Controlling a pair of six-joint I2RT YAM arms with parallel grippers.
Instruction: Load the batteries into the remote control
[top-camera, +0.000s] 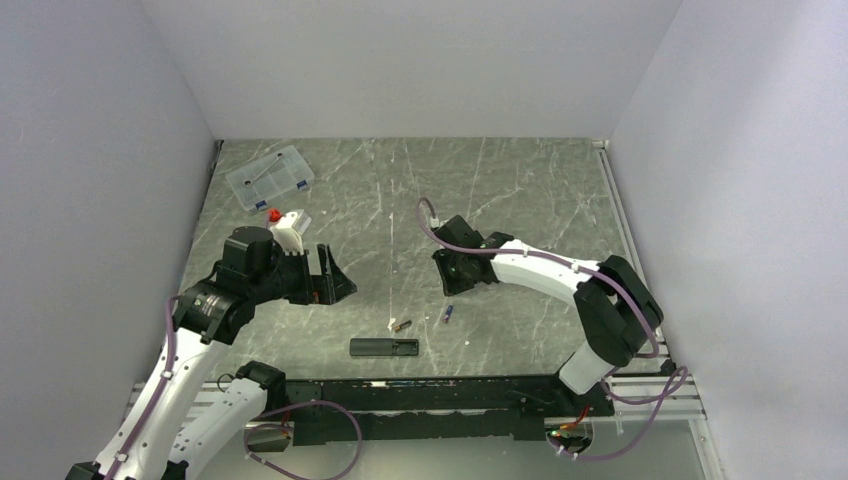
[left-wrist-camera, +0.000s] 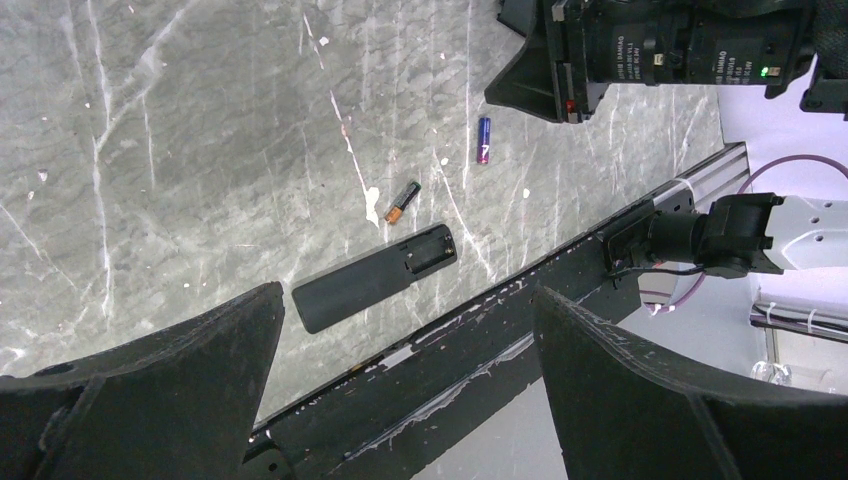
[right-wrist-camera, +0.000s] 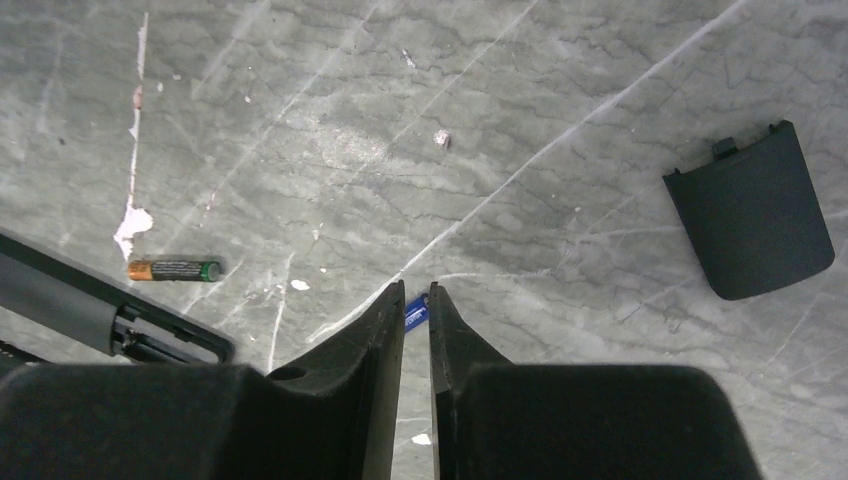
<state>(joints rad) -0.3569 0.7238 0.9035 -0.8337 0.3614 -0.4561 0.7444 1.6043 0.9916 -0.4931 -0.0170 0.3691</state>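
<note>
Right tool was drawn in to a thin slit, with nothing visibly clamped. Only a sliver of the blue battery showed through the slit at the tips; the rest was hidden behind the fingers, so contact could not be judged. In the left wrist view that battery lay flat on the surface, just beside the right tool. The gold-ended battery lay between it and the remote, touching neither. The remote lay flat near the front rail, its compartment uncovered at one end; the right wrist view cut it off at the frame edge. A loose battery cover lay well apart. Left tool stood wide, holding nothing, the remote seen between its fingers.
</note>
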